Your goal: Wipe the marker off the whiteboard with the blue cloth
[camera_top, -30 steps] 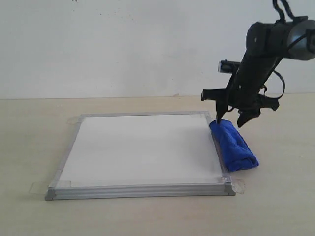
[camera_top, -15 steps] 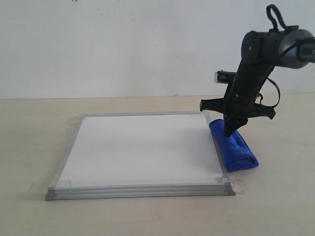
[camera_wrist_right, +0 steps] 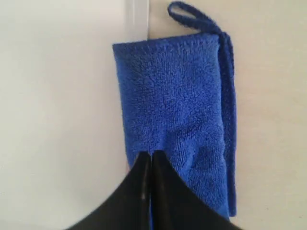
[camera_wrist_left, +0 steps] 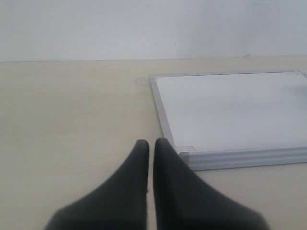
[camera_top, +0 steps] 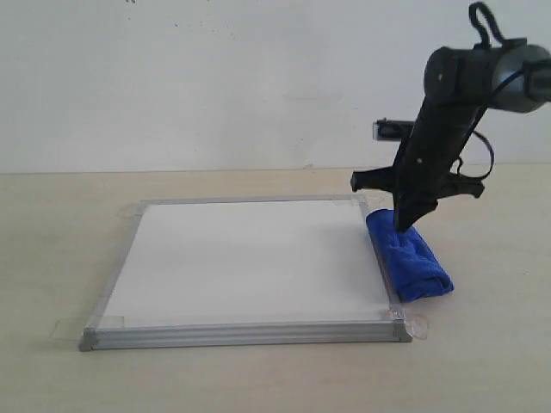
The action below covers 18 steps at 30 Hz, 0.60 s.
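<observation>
The whiteboard (camera_top: pixel 250 258) lies flat on the table, and its white surface (camera_wrist_left: pixel 230 110) shows no marker lines in any view. The blue cloth (camera_top: pixel 415 260) lies rolled along the board's right edge, partly on the silver frame, with its loop (camera_wrist_right: pixel 192 12) on the table. My right gripper (camera_top: pixel 402 225) is shut, its tips (camera_wrist_right: pixel 151 154) just over the cloth's far end (camera_wrist_right: pixel 172 96); I see no cloth between them. My left gripper (camera_wrist_left: pixel 151 141) is shut and empty, raised over the table near a taped board corner (camera_wrist_left: pixel 187 151). It is out of the exterior view.
The beige table (camera_top: pixel 52 241) runs all round the board to a pale wall (camera_top: pixel 215 77) behind. Clear tape tabs (camera_top: pixel 65 328) stick out at the board's corners.
My right gripper was open above the cloth's far end, then shut with its tips down at the cloth. It has since risen slightly. The cloth has stayed where it lay.
</observation>
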### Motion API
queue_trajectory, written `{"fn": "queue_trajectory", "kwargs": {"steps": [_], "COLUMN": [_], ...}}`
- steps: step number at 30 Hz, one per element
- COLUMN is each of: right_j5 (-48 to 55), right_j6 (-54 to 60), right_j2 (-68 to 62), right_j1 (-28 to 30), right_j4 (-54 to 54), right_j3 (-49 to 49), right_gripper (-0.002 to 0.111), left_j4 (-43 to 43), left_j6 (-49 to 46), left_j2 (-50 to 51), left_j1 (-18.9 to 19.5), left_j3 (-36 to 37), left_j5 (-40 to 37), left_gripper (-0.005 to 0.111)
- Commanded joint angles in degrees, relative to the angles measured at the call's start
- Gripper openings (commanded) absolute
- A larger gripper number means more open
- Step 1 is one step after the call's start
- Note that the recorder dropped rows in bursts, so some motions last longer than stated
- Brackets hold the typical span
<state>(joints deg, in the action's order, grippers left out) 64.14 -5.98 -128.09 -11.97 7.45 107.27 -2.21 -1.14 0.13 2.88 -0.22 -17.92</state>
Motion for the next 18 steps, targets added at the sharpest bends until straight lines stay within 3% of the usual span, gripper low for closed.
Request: {"fn": "queue_trajectory", "kwargs": {"steps": [1,9,14,18], "right_j5": [2.3,5.8,-1.9,-14.8], "right_j6": [1.1,1.1,-0.1,-0.7], "right_j2": [5.5,12.3,22.0,35.2], "right_j1": [0.0,0.0,0.0,0.0], "right_j4": [-3.0,-6.8,-6.8,-4.3], "right_j3": [0.1,-6.8,-22.5,-42.5], "right_gripper": [0.0,0.0,0.0,0.0], "left_j4": [-0.1,-0.1,-0.1,-0.1], "left_j6": [0.3,0.3,0.3,0.3], "left_j2": [-0.1,-0.1,-0.1,-0.1], "left_j1": [-0.1,-0.1,-0.1,-0.1], "left_j3": [0.2,0.2,0.2,0.2], "left_j5": [0.3,0.3,0.3,0.3], "left_gripper": [0.004,0.004,0.004,0.004]}}
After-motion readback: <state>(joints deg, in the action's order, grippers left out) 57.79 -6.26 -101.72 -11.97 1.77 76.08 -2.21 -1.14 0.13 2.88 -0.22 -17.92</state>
